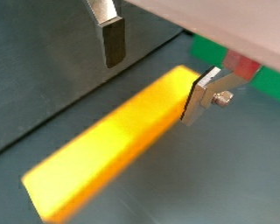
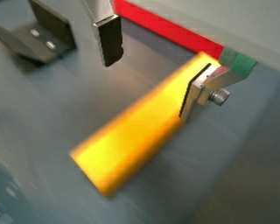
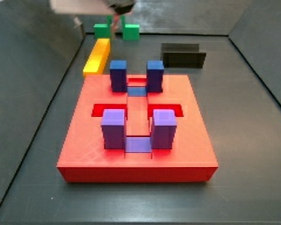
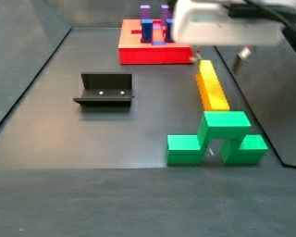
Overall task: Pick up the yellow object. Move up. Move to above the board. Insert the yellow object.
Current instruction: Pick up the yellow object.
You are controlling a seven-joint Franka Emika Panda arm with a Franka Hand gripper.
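Observation:
The yellow object [image 1: 119, 140] is a long yellow-orange bar lying flat on the dark floor, also seen in both side views [image 3: 97, 55] [image 4: 213, 86]. My gripper [image 1: 152, 90] is open and over the bar's middle, and it also shows in a wrist view [image 2: 147, 87]. One finger [image 1: 205, 94] stands close beside the bar's edge. The other finger [image 1: 111, 42] stands well apart from it over bare floor. The board [image 3: 137, 132] is a red slab with purple-blue posts, and its edge lies just beyond the bar's far end [image 2: 166, 31].
A green block shape [image 4: 218, 141] sits at the bar's other end, also visible behind the finger [image 2: 238, 63]. The dark fixture [image 4: 104, 90] stands on the floor to one side [image 2: 38, 35]. Grey walls enclose the floor.

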